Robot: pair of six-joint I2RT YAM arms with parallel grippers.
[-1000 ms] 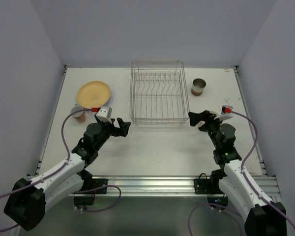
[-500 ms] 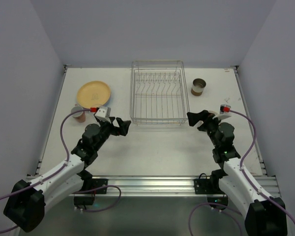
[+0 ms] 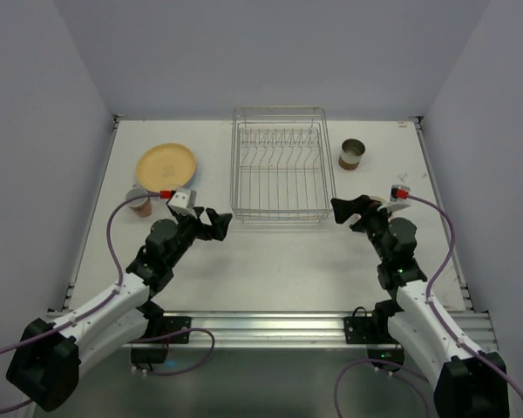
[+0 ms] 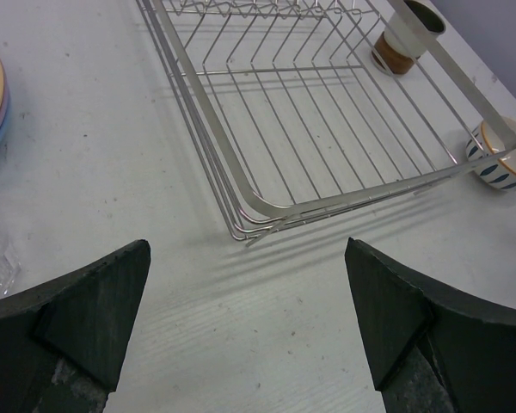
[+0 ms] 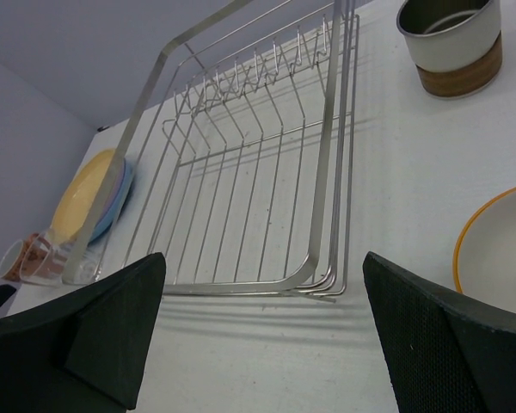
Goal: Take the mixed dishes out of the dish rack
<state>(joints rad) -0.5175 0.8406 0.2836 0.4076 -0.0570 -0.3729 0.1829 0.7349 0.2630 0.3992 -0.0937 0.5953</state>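
The silver wire dish rack (image 3: 281, 165) stands at the middle back with nothing in it. A stack of plates (image 3: 166, 164), yellow-orange on top, lies to its left, with a pink mug (image 3: 139, 202) and a clear glass (image 5: 56, 258) just in front of the stack. To the right of the rack stands a brown cup (image 3: 352, 154). A white bowl (image 4: 503, 155) with an orange rim sits by the rack's near right corner. My left gripper (image 3: 216, 223) hovers open off the near left corner. My right gripper (image 3: 347, 212) hovers open off the near right corner, beside the white bowl.
Grey walls close in the table on the left, back and right. The arm bases are bolted to a metal rail (image 3: 270, 329) at the near edge. Bare tabletop (image 3: 279, 261) lies between the two grippers, in front of the rack.
Both arms have barely moved. Both grippers stay open and empty, and no dish has moved.
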